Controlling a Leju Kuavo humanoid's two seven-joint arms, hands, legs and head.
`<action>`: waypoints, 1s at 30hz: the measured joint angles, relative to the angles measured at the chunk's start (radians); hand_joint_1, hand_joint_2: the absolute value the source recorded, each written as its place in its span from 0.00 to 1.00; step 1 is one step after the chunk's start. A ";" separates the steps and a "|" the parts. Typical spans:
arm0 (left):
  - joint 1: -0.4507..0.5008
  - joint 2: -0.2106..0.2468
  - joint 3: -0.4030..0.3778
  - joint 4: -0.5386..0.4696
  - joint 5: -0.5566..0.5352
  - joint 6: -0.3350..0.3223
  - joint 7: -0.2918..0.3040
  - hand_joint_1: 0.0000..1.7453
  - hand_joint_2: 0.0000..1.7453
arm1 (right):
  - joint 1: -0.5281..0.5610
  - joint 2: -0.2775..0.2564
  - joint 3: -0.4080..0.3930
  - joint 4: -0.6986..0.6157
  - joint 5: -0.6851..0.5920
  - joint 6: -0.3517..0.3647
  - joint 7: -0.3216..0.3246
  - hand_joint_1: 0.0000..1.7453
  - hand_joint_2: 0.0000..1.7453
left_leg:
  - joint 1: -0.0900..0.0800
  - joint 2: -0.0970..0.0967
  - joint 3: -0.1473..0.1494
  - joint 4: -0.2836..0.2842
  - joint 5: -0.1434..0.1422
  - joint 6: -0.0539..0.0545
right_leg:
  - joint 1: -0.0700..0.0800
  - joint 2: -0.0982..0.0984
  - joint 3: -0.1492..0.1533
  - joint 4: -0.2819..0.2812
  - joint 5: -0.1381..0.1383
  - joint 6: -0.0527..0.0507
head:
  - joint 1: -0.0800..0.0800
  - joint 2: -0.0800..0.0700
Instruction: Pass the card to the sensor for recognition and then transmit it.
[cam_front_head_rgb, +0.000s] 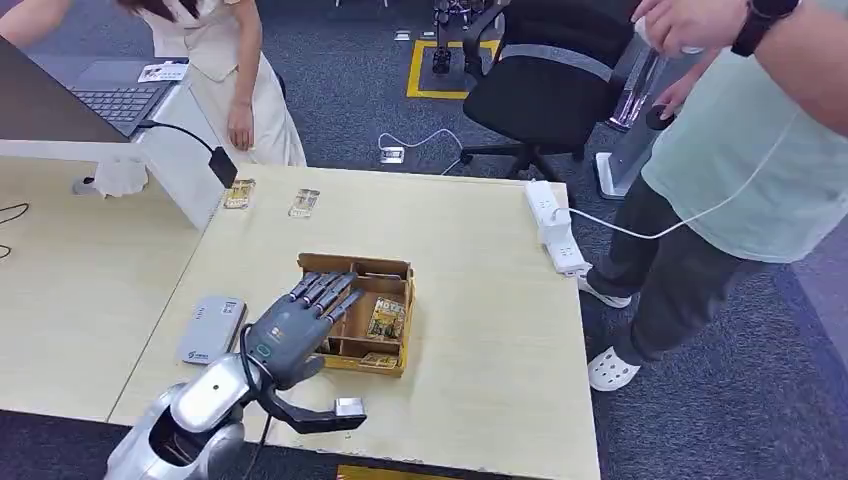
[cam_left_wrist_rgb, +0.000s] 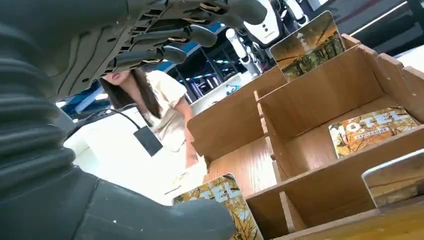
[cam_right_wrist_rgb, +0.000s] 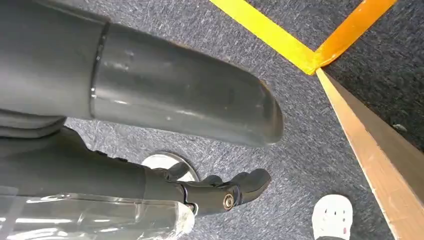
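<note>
Now left hand (cam_front_head_rgb: 300, 325) over box (cam_front_head_rgb: 402, 272), seemingly empty.

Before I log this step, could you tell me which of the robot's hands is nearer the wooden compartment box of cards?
Left. The left hand reaches over the wooden compartment box on the table; the right hand hangs by the carpet floor, beside the table edge.

Silver metal left arm (cam_front_head_rgb: 195, 410) w/ black cable; dark grey ribbed robot hand (cam_front_head_rgb: 297, 325), green ring mark, blk fingers.
</note>
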 joint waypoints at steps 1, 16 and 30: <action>0.000 0.002 0.000 0.000 0.000 0.000 0.000 0.00 1.00 | 0.000 0.000 0.000 0.000 0.000 0.000 0.000 0.00 0.00 | 0.000 0.000 0.000 0.000 0.000 0.000 | 0.000 0.000 0.000 0.000 0.000 0.000 | 0.000 0.000; 0.008 0.067 -0.019 -0.005 0.058 -0.009 -0.032 0.00 1.00 | 0.000 0.000 0.003 -0.006 -0.028 -0.003 0.042 0.00 0.00 | 0.000 0.000 0.000 0.000 0.000 0.000 | 0.000 0.000 0.000 0.000 0.000 0.000 | 0.000 0.000; 0.029 0.108 -0.124 -0.034 0.131 0.009 -0.055 0.00 1.00 | 0.000 0.000 0.003 -0.007 -0.030 -0.008 0.040 0.00 0.00 | 0.000 0.000 0.000 0.000 0.000 0.000 | 0.000 0.000 0.000 0.000 0.000 0.000 | 0.000 0.000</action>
